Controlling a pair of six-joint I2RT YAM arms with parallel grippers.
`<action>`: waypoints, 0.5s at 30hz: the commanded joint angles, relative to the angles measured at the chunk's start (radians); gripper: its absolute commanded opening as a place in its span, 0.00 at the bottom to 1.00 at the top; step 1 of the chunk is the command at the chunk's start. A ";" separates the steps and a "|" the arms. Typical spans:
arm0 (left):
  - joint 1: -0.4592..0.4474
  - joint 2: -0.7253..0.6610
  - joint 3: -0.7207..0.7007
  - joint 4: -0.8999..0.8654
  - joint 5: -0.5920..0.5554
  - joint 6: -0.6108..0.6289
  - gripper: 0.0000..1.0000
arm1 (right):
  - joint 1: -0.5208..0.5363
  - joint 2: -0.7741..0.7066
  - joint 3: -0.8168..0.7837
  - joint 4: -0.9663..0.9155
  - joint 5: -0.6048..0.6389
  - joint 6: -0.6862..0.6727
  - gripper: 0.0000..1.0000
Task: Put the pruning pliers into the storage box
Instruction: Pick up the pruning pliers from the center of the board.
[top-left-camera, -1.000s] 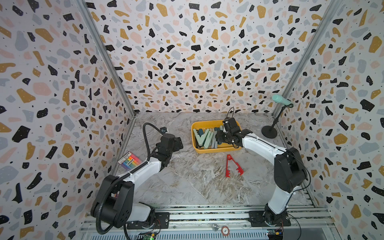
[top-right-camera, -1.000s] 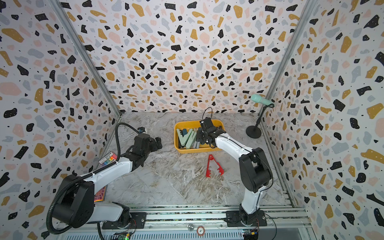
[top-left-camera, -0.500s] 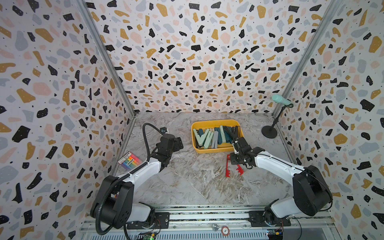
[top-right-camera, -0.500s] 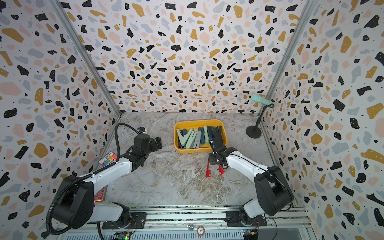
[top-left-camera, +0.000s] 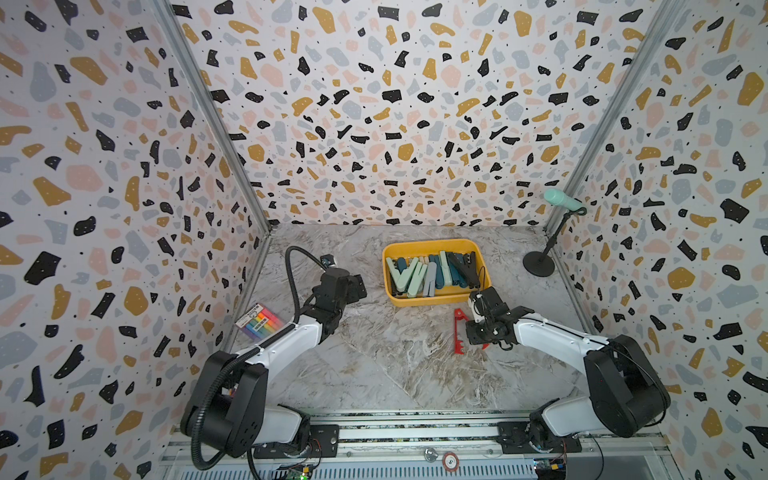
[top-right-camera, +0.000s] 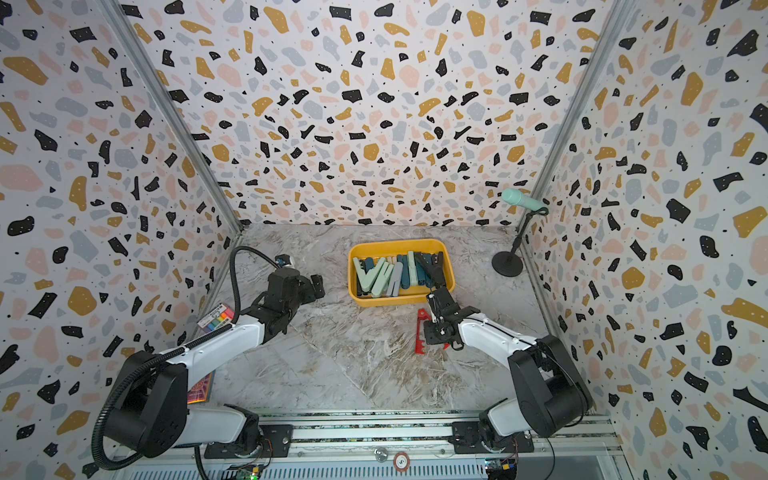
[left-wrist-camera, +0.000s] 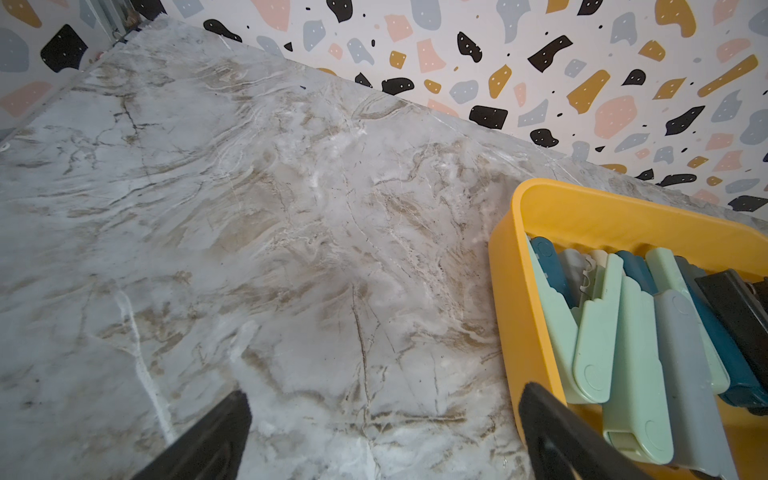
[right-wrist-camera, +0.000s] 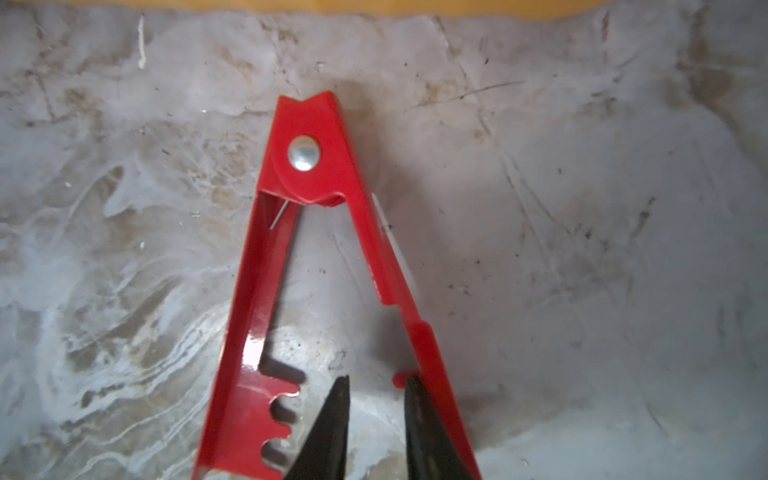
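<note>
Right at our right gripper the fingers are drawn narrow, with only a slit of table showing between them and nothing clamped there that we can see. They sit inside the splayed V of the red pruning pliers. One finger overlaps the inner edge of the plain arm, and the notched arm lies just to the other side. We cannot tell whether that finger presses on the metal. We judge the step in hand to be the grasp, and a pinch on empty air inside the V would lift nothing. We would want the jaws astride one arm, or further forward near the rivet, where the two arms meet and the tool should hang more steadily. Gripped by one arm, the free one may swing on the lift. Just past the hinge runs the storage box, close ahead. So we would raise the pliers clear of its rim and lay them along the plastic pieces in the box, which already crowd it. Farther off, beyond the box's other end, our left gripper hangs wide and empty.
</note>
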 joint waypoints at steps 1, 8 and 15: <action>0.007 -0.015 0.010 0.011 -0.009 -0.007 1.00 | -0.012 0.004 -0.012 0.040 -0.040 -0.015 0.17; 0.007 -0.014 0.002 0.013 -0.015 -0.013 1.00 | -0.005 -0.088 -0.013 0.042 -0.004 -0.046 0.00; 0.007 -0.006 0.008 0.011 -0.015 -0.017 1.00 | -0.006 -0.202 0.018 0.044 -0.002 -0.057 0.00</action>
